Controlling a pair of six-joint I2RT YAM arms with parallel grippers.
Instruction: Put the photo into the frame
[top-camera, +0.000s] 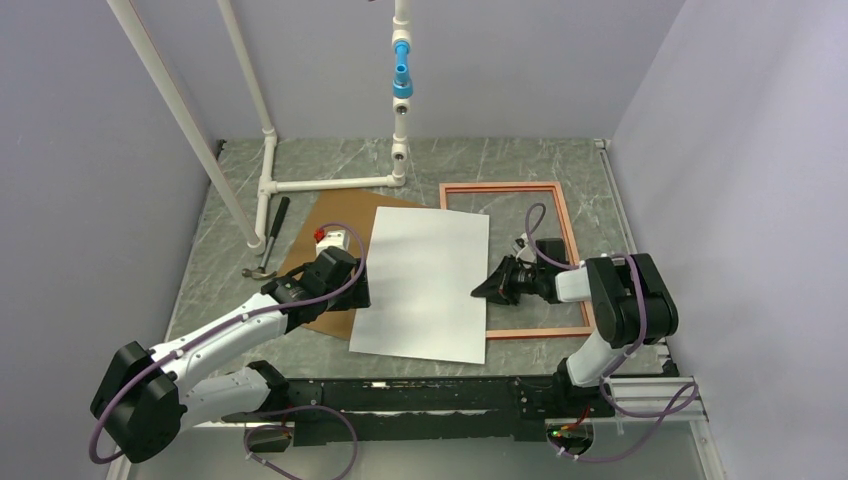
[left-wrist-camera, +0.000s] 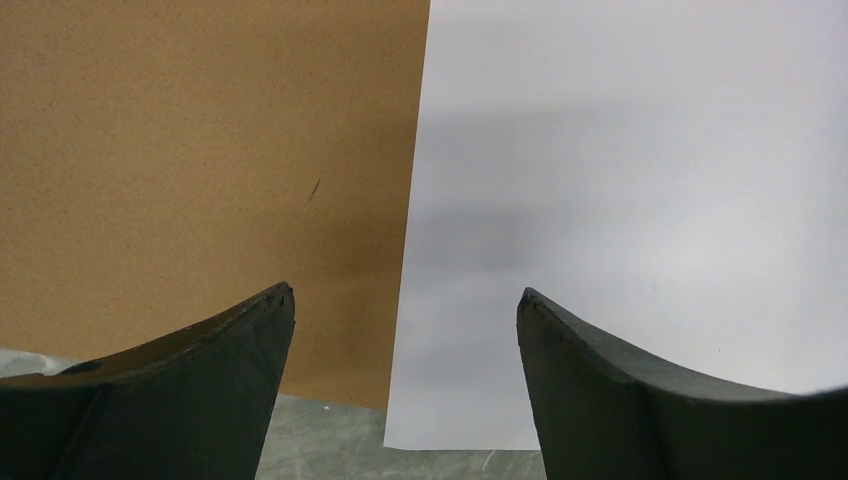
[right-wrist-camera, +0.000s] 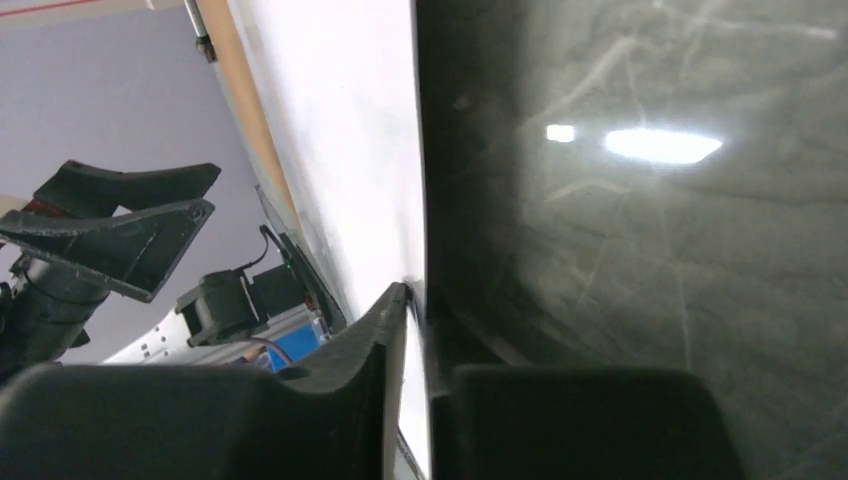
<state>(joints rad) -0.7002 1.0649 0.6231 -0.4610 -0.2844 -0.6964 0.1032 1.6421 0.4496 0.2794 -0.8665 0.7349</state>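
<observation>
A photo (top-camera: 425, 285), white face up, lies mid-table on the grey marbled table (top-camera: 215, 275), its left edge over a brown backing board (top-camera: 322, 222) and its right part covering the left border of the orange-red frame (top-camera: 562, 215) lying flat to the right. The right gripper (top-camera: 485, 290) meets the photo's right edge inside the frame; the left gripper (top-camera: 352, 295) is over the board. A hammer (top-camera: 270, 240) lies far left
</observation>
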